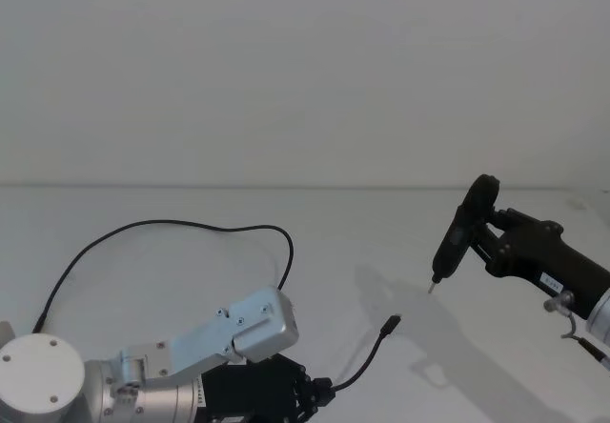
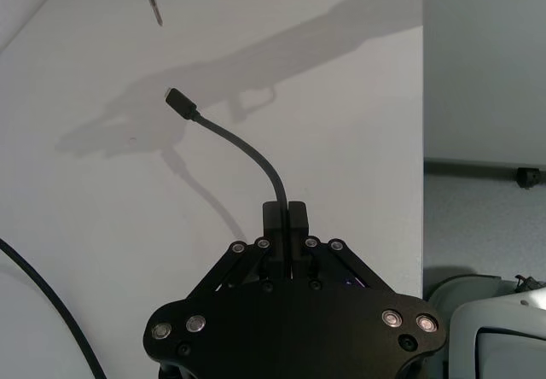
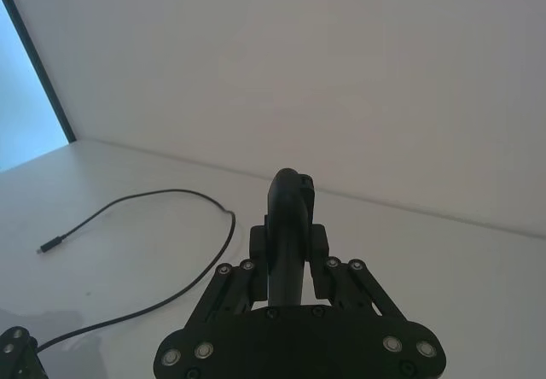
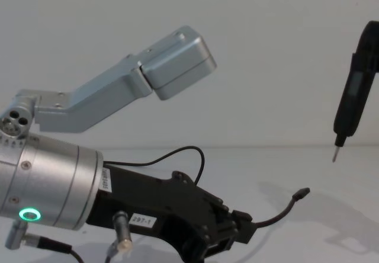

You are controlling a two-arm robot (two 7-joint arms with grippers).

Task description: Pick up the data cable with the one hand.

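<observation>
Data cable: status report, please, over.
Left end effector shut on data cable short of plug, plug end raised. Right end effector shut on black tool, held apart. Nothing in the way.

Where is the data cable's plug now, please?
Head view, centre-right: the plug juts from the left gripper gripping the data cable, near the black tool.

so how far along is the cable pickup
Grasp done: the left end effector is shut on the data cable near its plug, which is raised off the table. Remaining: lifting the long loop lying on the table. The right end effector holds a black tool aside.
</observation>
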